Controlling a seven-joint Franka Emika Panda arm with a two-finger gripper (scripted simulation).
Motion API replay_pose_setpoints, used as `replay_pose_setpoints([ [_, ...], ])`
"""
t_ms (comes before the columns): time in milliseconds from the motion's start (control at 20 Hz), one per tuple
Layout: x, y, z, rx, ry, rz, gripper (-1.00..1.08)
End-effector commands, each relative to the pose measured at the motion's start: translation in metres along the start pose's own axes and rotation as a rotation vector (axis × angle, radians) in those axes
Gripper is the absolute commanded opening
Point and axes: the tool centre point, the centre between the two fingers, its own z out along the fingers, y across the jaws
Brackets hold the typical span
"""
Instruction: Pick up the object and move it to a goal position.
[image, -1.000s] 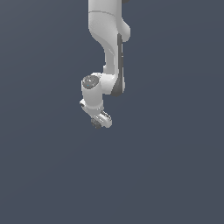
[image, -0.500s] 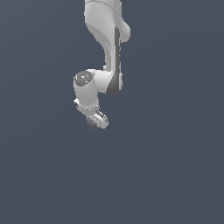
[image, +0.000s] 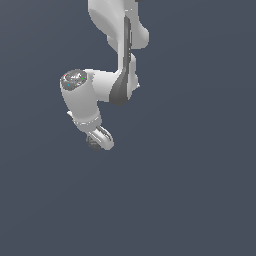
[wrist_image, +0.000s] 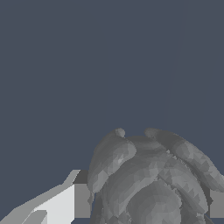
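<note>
The object, a dark grey mottled lump of rounded lobes, fills the gap between my gripper's two fingers in the wrist view. One white finger with a grey pad presses its one side, and the other pad shows at its far side. In the exterior view the gripper hangs below the arm's grey-capped wrist joint, held in the air. Only a dark sliver of the object shows between the fingers there.
Only a plain dark blue-grey background surrounds the arm in both views. The white arm links reach down from the upper edge of the exterior view.
The wrist and gripper have swung toward the exterior view's left, the wrist joint rising a little, with the object still held between the fingers.
</note>
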Motion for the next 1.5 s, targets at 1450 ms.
replay_pose_setpoints([
  [1450, 0.119, -0.015, -0.119, 0.001, -0.001, 0.000, -1.00],
])
